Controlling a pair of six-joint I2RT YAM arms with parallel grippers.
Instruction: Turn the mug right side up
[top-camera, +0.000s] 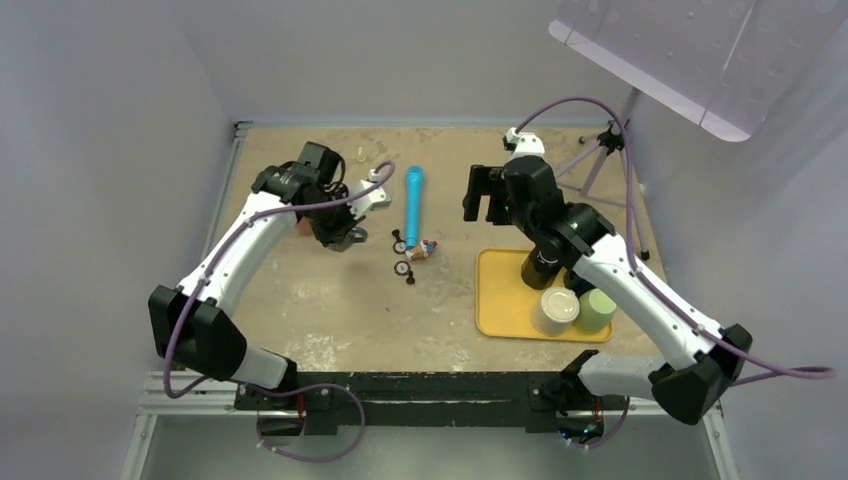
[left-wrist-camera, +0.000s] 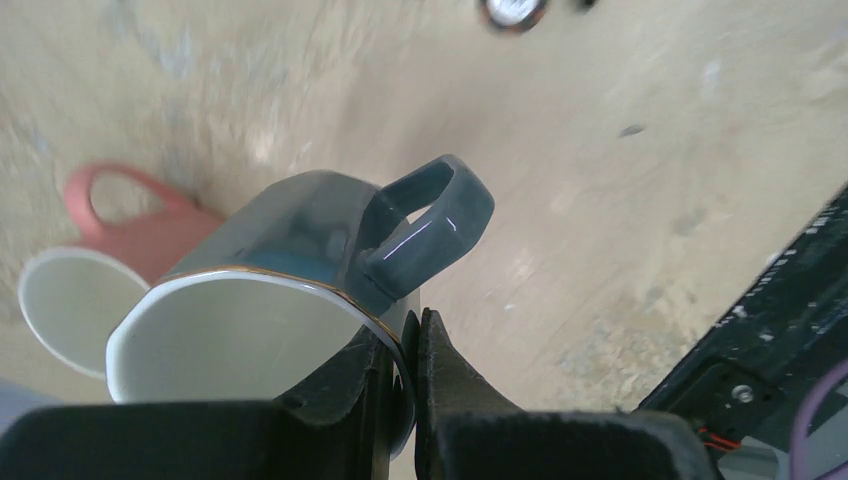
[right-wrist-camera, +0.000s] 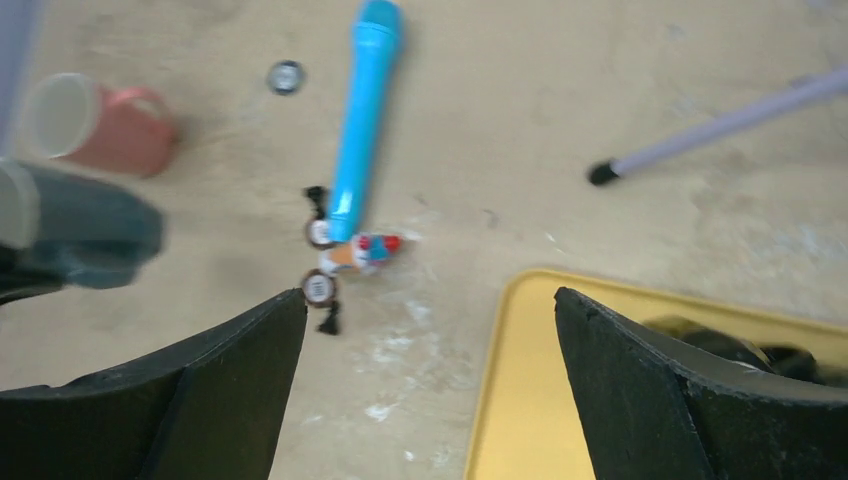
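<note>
Your left arm reaches forward from its base and bends at the elbow, with the wrist over the far left part of the table (top-camera: 300, 300). Your left gripper (left-wrist-camera: 410, 325) is clamped on the rim of the grey-blue mug (left-wrist-camera: 290, 230), 1 finger inside the mouth and 1 outside, just below the handle. The mug is tilted about onto its side, its mouth faces the wrist camera, and it looks lifted off the table. A pink mug (left-wrist-camera: 150, 235) lies on its side on the table just behind it.

Your right arm stretches from its base up over the yellow tray (top-camera: 495, 300), wrist angled down. Your right gripper (right-wrist-camera: 430, 310) hangs with its jaws wide apart and nothing between them, above bare table beside the tray's left edge. The grey-blue mug sits at the left edge of this view, well apart from these fingers.

A blue tube (top-camera: 412, 205) and a small toy (top-camera: 420, 250) lie between the 2 grippers. 4 cups stand on the tray: 2 dark, 1 cream (top-camera: 555, 310) and 1 green (top-camera: 597, 310).
</note>
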